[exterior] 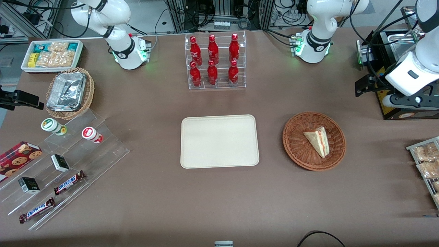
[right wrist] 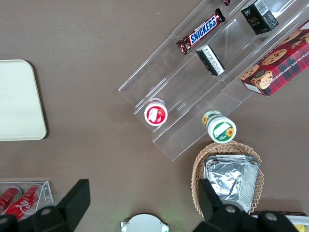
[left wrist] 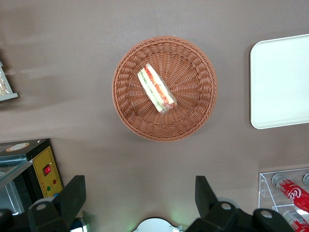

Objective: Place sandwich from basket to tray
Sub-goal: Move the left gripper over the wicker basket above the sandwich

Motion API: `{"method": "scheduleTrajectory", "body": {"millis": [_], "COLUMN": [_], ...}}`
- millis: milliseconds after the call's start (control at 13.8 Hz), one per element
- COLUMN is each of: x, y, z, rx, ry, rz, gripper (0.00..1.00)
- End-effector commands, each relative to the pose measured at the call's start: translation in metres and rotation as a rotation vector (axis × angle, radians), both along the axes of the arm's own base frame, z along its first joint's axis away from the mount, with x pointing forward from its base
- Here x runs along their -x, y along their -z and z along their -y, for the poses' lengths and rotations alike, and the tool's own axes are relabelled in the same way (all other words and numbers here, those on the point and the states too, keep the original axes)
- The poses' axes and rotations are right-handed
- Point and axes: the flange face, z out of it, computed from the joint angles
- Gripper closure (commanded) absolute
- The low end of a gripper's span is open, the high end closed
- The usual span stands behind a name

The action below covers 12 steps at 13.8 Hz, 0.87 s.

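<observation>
Gripper [left wrist: 140, 193] hangs high over the worktop [exterior: 219, 206], fingers spread wide, nothing between them, and only the dark fingertips [left wrist: 72, 195] show in the wrist view. In the front view the arm sits up at the working arm's end and its upper part is cut off at the frame edge. Nearest the front camera that end, a rack of snack packets [exterior: 427, 164], only partly in frame. Next out, the basket [exterior: 295, 144] with the sandwich [exterior: 317, 140] lying in it, filling edge showing red and green. Beside the basket, toward the parked arm, the tray [exterior: 219, 141], bare, well apart from the basket. Farther from the camera than the tray, a clear rack of red bottles [exterior: 214, 61]. A black-and-yellow box [left wrist: 41, 169] lies near the basket, partly hidden by the arm.
</observation>
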Motion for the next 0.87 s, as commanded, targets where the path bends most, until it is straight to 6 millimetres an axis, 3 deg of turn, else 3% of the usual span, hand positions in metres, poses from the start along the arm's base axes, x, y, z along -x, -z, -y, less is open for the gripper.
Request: {"method": "scheduleTrajectory", "body": {"millis": [0,145,435,798], "x": [-0.002,-0.008,-0.007,-0.004], "y": [0.001,0.016,0.086,0.158], "z": [0.001,0.000,0.001,0.001], "rx": [0.006,-0.001,-0.004,0.001], "ry": [-0.007,-0.003,-0.001,-0.012], "rz": [0.004,0.006,-0.009,0.032], "gripper": [0.00,0.00,0.00,0.00]}}
